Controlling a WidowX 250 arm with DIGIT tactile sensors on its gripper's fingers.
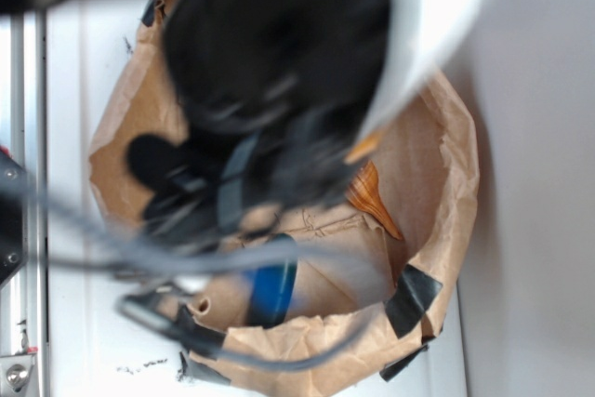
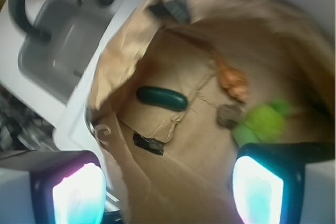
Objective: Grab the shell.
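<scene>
In the exterior view we see a brown paper bag (image 1: 444, 151) with its rim rolled down, patched with strips of black tape (image 1: 412, 297), standing on a white surface. The dark, blurred arm (image 1: 270, 53) fills the upper middle and reaches down into the bag, covering most of the floor. Just past the arm's right edge the shell (image 1: 369, 194) shows, orange-brown and ribbed. Its long axis runs from upper left to lower right, and the thin tail points down-right toward the bag's right wall. The wider end is tucked under the arm, so we cannot make it out. A dark green object (image 1: 272, 290) lies lower in the bag, near the front rim. We see the gripper here only as a dark blur.

In the wrist view we look down into the same bag. The gripper (image 2: 168, 187) has its two fingers (image 2: 79, 195) at the bottom corners, spread wide apart with nothing between them but the paper floor. The shell (image 2: 232, 80) lies at the upper right of the bag floor, well away from the fingers. It is blurred, with its thin end pointing up-left and its bulkier end down-right. Just below it sits a small grey-brown rock (image 2: 229, 115), and a bright green object (image 2: 265, 120) lies beside the rock. A dark green oblong object (image 2: 161, 98) rests near the middle. Outside the bag at upper left is a grey sink (image 2: 58, 40).
</scene>
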